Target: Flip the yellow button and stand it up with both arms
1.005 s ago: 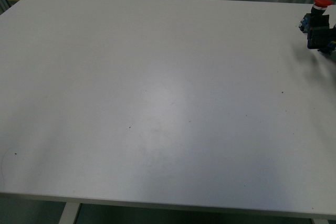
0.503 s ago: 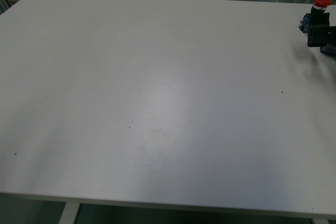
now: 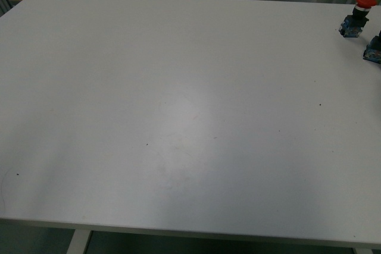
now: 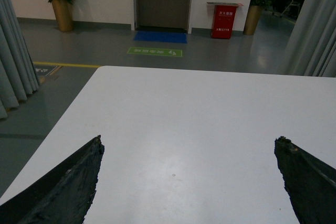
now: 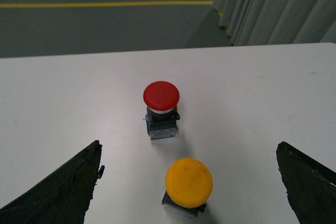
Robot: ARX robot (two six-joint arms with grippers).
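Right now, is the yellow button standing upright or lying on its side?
Upright. In the right wrist view the yellow button shows its round cap on top, contact block beneath on the table, like the red button.

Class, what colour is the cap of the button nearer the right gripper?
Yellow-orange: the yellow button, clearest in the right wrist view.

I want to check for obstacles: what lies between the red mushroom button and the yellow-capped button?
Nothing: in the right wrist view only bare white table separates the red mushroom-cap button and the yellow-capped button.
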